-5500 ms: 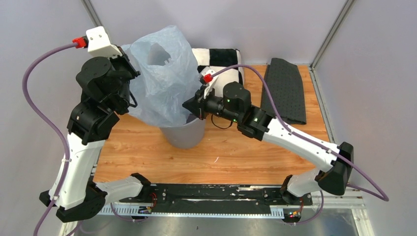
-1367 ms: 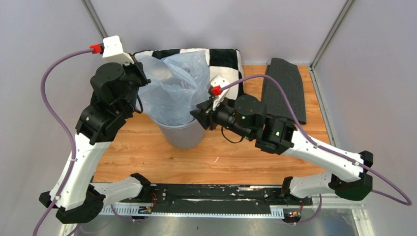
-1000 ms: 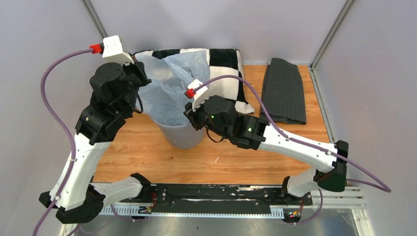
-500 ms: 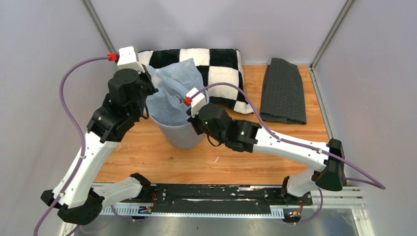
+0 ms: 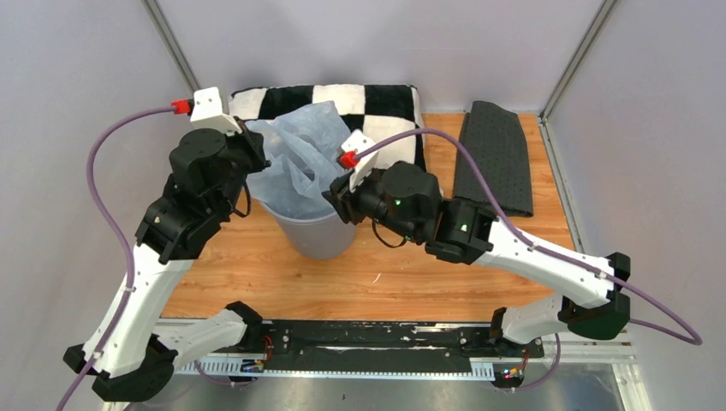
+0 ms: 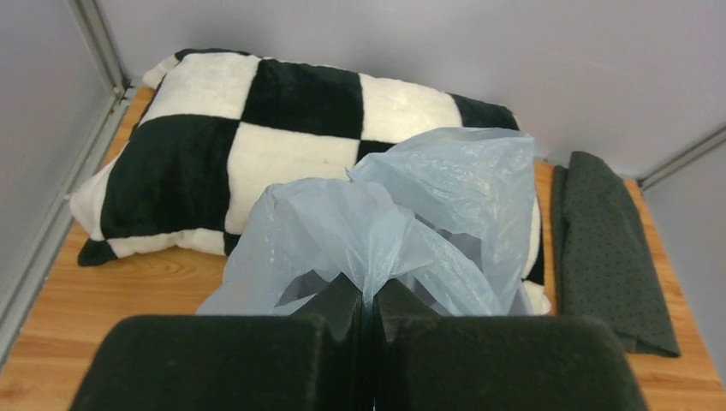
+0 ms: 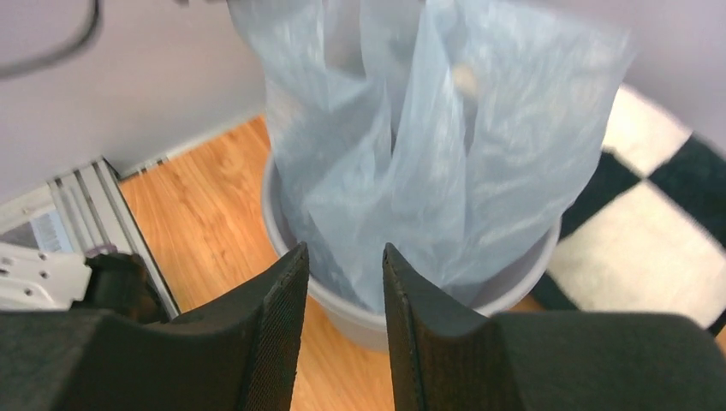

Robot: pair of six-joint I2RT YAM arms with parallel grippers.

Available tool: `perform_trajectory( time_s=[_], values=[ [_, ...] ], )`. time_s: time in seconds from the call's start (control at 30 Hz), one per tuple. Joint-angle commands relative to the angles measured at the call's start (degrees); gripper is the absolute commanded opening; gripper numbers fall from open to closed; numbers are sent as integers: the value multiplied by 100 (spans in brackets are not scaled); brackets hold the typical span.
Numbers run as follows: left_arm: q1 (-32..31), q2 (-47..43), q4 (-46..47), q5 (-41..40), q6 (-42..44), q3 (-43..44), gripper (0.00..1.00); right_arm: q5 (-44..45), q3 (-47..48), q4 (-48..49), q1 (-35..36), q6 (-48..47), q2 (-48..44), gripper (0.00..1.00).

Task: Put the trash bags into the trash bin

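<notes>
Pinching hard with the left fingers [image 6: 341, 312], pressed flat together on a gathered twist of the trash bag [image 6: 445, 197]. Holding that pale blue, crinkly film up, puffed into two lobes just beyond and above the tips.

Over to the right fingers [image 7: 278, 317]: spread partway, clamping nothing, a clear gap between the two pads. Straight beyond that gap, the lower end of the bag, tucked down inside the trash bin [image 7: 505, 287]. Just past the tips, the bin's light rim, close but not touched. Above the rim, the rest of the bag, standing tall out of the bin and hanging from the left grip. So: bottom part in, upper part not yet in.

From overhead, left fingers high at the far-left side of the bin, right fingers level with its right side, bag bunched between the two. Bin upright on the wooden bench [image 5: 385, 265].

Farther out now. Behind the bag, beyond the left fingertips, a black-and-white checkered pillow [image 6: 257, 111], lying on the bench along the back wall, its near edge close behind the bin. Off to the right of both sets of fingers, well apart from the bin, a dark grey dotted mat [image 6: 604, 248], flat on the wood beside the pillow's right end.
</notes>
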Motion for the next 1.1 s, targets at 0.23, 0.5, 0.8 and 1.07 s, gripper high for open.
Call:
perform_trajectory(
  time_s=[0.23, 0.5, 0.8, 1.07],
  values=[
    [55, -461, -396, 414, -328, 379, 0, -658, 2532, -940, -283, -1166, 1470, 42],
    [55, -578, -449, 212, -240, 155, 0, -188, 3638, -1287, -284, -1391, 2494, 47],
    [56, -566, -442, -61, -110, 64, 0, 875, 2978, -1256, -284, -1349, 2178, 14],
    [55, -490, -439, -52, -68, 173, 0, -44, 2554, -1243, -280, -1117, 1814, 23]
  ],
)
